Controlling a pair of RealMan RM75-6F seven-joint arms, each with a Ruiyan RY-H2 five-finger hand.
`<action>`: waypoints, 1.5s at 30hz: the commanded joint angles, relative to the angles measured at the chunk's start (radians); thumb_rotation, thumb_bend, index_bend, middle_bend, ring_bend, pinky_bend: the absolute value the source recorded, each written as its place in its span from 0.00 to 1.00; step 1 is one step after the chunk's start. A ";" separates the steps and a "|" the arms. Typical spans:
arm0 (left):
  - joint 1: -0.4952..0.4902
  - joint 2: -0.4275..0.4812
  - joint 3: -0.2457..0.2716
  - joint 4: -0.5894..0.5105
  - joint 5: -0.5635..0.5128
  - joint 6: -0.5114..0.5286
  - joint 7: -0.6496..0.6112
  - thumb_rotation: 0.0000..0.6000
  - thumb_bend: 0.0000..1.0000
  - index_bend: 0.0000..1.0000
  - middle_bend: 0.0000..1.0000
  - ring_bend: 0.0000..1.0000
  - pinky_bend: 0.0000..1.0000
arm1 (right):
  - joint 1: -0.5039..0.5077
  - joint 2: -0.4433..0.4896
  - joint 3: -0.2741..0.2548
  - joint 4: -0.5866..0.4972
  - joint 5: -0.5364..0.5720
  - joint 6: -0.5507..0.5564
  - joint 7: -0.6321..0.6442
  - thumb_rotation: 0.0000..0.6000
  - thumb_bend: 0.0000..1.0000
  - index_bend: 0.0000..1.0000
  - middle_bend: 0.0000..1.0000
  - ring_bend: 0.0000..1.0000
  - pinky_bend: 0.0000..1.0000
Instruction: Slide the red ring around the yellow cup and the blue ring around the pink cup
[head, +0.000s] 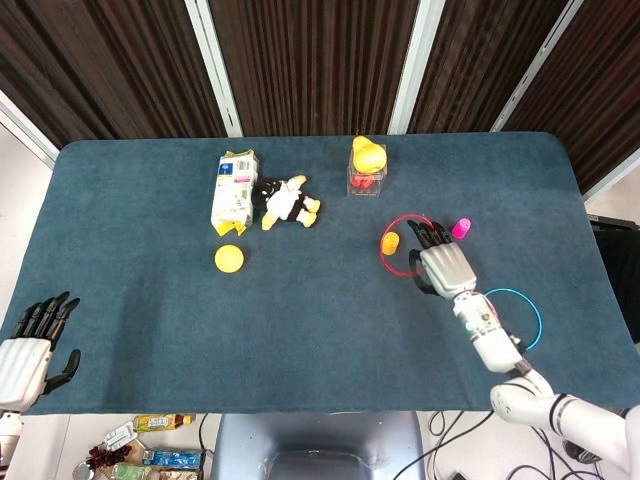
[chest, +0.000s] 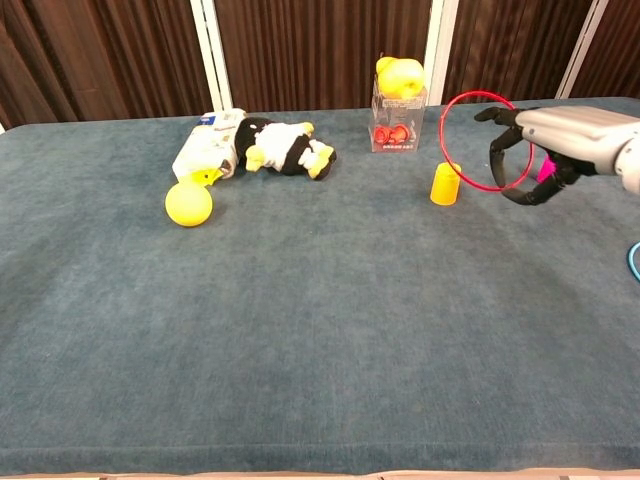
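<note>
Covering table (head: 150, 300): blue cloth; dark slatted wall (head: 310, 60).

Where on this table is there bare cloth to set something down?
The whole near half, from the yellow ball toward the front edge, is bare except for the blue ring at the right and the hands over it. Also the far-left corner beyond the white carton. Crowded: around the yellow cup, red ring, right hand and pink cup.
</note>
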 joint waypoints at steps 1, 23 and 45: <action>-0.003 0.000 -0.002 0.000 -0.005 -0.005 0.000 1.00 0.47 0.00 0.00 0.00 0.08 | 0.057 -0.050 0.024 0.076 0.046 -0.066 -0.024 1.00 0.49 0.72 0.01 0.00 0.00; 0.004 0.003 0.000 -0.005 0.001 0.009 0.001 1.00 0.47 0.00 0.00 0.00 0.09 | -0.025 0.021 -0.065 -0.030 -0.029 0.098 0.054 1.00 0.49 0.40 0.01 0.00 0.00; -0.001 -0.004 0.012 -0.007 0.024 0.002 0.012 1.00 0.47 0.00 0.00 0.00 0.09 | -0.422 0.277 -0.352 -0.245 -0.183 0.443 0.008 1.00 0.49 0.45 0.01 0.00 0.00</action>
